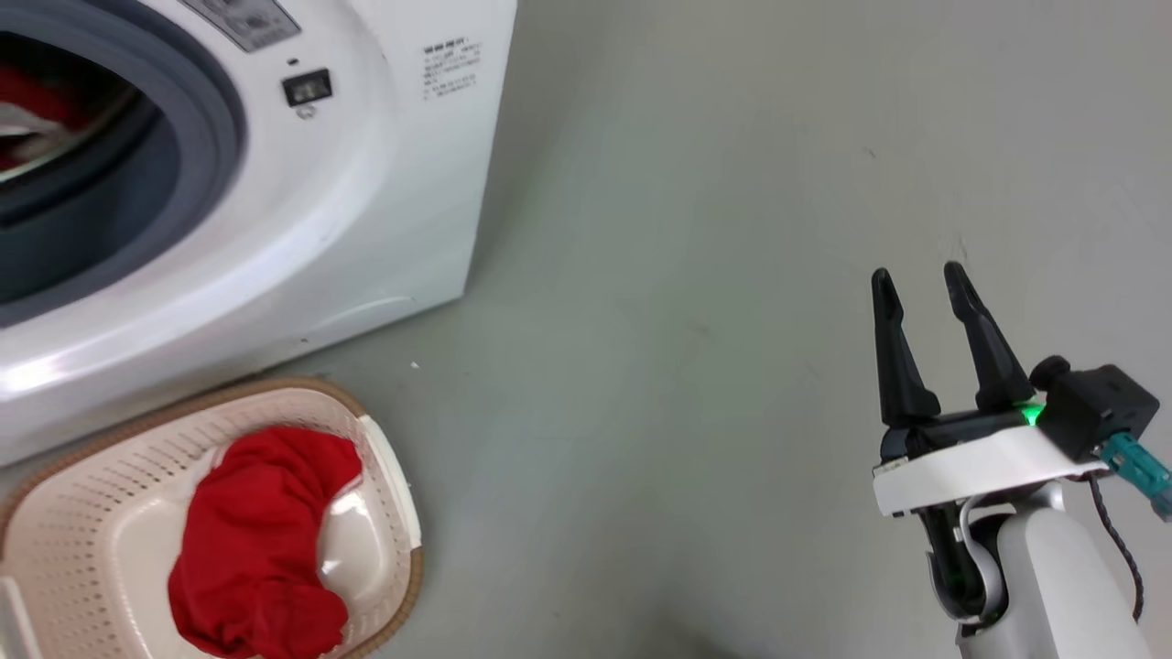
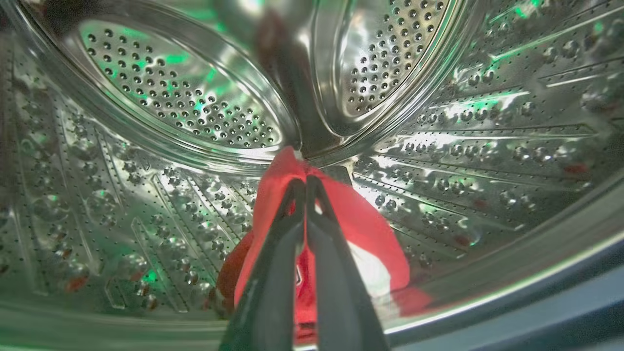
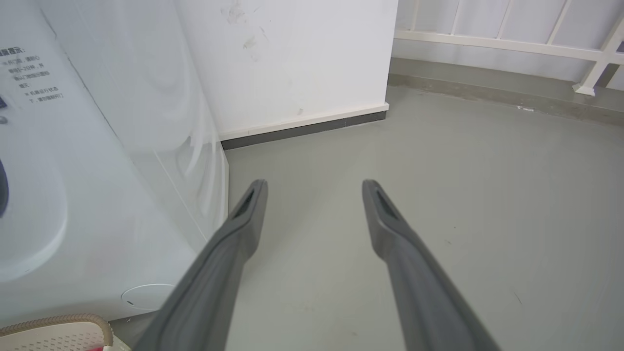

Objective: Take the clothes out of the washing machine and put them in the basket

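The white washing machine (image 1: 366, 183) fills the upper left of the head view, its grey ring (image 1: 197, 137) round the open mouth. Red and white cloth (image 1: 32, 101) shows deep inside. In the left wrist view my left gripper (image 2: 305, 181) is inside the steel drum (image 2: 170, 107), shut on a red garment with a white band (image 2: 360, 229), lifted into a peak. A plain red garment (image 1: 261, 540) lies in the cream basket (image 1: 101, 513) in front of the machine. My right gripper (image 1: 918, 279) stands open over bare floor to the right, holding nothing.
Grey floor (image 1: 687, 275) stretches right of the machine and basket. In the right wrist view a white wall (image 3: 302, 63) with a dark skirting stands behind the machine, a white railing (image 3: 512, 44) runs at the far right, and the basket's brown rim (image 3: 63, 320) shows at the bottom left.
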Motion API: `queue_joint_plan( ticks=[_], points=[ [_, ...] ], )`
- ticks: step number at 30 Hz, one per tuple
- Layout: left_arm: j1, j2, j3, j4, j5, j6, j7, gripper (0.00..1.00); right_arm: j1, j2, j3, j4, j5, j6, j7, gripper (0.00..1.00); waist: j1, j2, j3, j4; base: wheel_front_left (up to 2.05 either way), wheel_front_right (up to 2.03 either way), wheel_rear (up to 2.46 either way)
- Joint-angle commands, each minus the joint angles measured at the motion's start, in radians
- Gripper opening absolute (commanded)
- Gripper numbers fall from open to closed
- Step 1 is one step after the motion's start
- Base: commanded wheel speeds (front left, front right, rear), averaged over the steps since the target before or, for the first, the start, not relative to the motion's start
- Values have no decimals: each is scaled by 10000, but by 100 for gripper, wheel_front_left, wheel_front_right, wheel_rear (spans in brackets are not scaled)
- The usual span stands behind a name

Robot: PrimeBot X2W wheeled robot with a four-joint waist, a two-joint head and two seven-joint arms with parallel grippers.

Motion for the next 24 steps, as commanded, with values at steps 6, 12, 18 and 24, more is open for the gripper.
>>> queue_joint_plan(
  ticks=[6, 12, 18, 24],
  points=[
    [1102, -536, 134, -355, -394, 65, -657, 0, 458, -1, -220, 84, -506, -7, -15, 100, 1, 0, -1317, 691, 0, 0, 0],
    [2205, -989, 45, -1453, -527, 220, -861, 0, 809, -1, -372, -3, -745, -7, 150, 100, 1, 0, -2034, 1116, 0, 0, 0],
    [3528, -1399, -94, -3347, -648, 532, -686, 0, 1064, -3, -530, -393, -993, -7, 457, 100, 1, 0, -2520, 1544, 0, 0, 0],
    [5008, -1621, -169, -5574, -645, 1055, -366, 0, 1282, -4, -731, -807, -1156, -7, 773, 100, 1, 0, -2817, 1954, 0, 0, 0]
  ],
)
